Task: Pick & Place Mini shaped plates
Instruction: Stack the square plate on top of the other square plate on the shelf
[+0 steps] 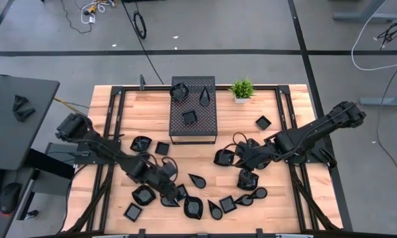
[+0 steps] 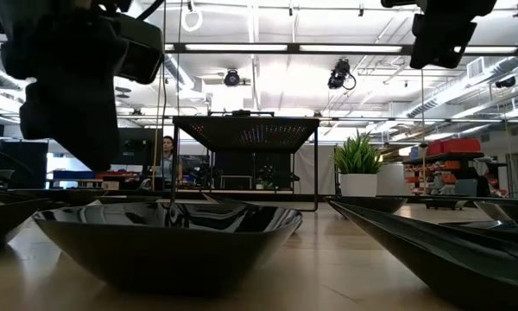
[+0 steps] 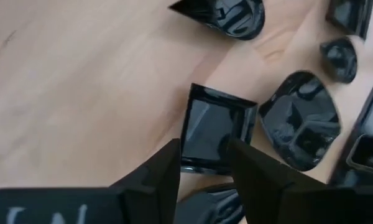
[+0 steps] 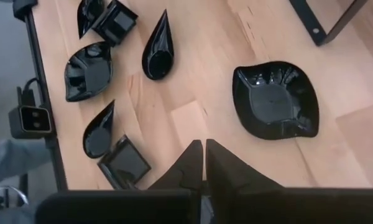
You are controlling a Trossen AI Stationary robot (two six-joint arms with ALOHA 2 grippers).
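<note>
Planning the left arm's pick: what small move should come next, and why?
Probably lower the left end effector and close on the square plate. Its fingers are open and already straddle that plate's near edge, with nothing held between them.

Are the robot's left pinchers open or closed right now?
Open. In the left wrist view the left gripper has a clear gap between its two dark fingers, and they straddle one edge of a glossy black square mini plate.

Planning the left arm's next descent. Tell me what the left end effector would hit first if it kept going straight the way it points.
Most likely the square mini plate: the left end effector is open, its fingers straddling that plate's near edge. Depth is unclear, so contact may already be close. A rounded plate lies just beside it.
</note>
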